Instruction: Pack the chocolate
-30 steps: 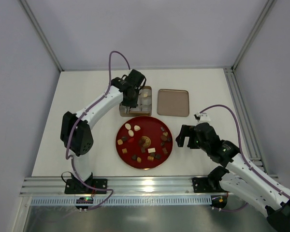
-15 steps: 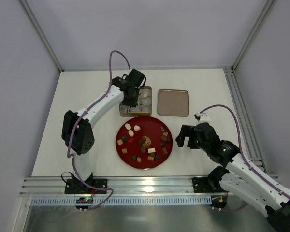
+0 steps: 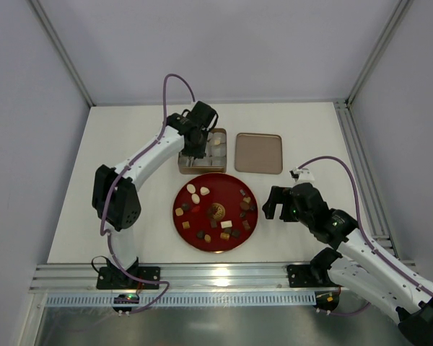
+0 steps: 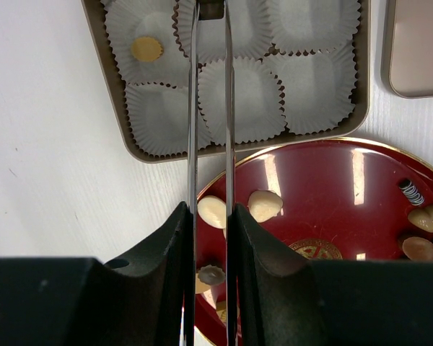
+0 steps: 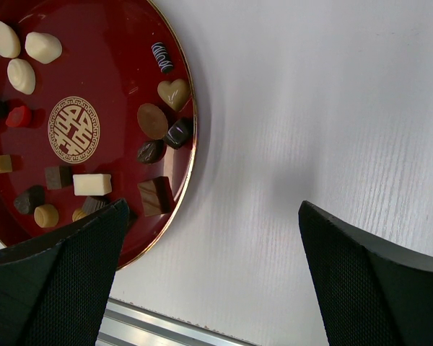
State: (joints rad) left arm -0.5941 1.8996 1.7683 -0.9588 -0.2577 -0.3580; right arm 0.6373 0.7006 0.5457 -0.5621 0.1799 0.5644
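Note:
Several chocolates [image 3: 195, 189], dark, tan and cream, lie on a red round plate [image 3: 216, 189]. A tin [image 3: 202, 170] lined with white paper cups [image 4: 234, 97] stands behind the plate. One cup holds a round tan chocolate [image 4: 146, 48]. My left gripper [image 3: 195, 150] is above the tin, its long thin blades [image 4: 211, 7] close together on a small dark chocolate at the tips. My right gripper [image 3: 274, 203] is wide open and empty over bare table, right of the plate [image 5: 108, 65], where more chocolates [image 5: 92, 184] show.
The tin's brown lid [image 3: 258, 153] lies flat to the right of the tin, also in the left wrist view [image 4: 418, 43]. A metal rail [image 3: 224, 277] runs along the near table edge. White walls enclose the table.
The left arm has shifted very slightly over the tin. The right arm has not moved.

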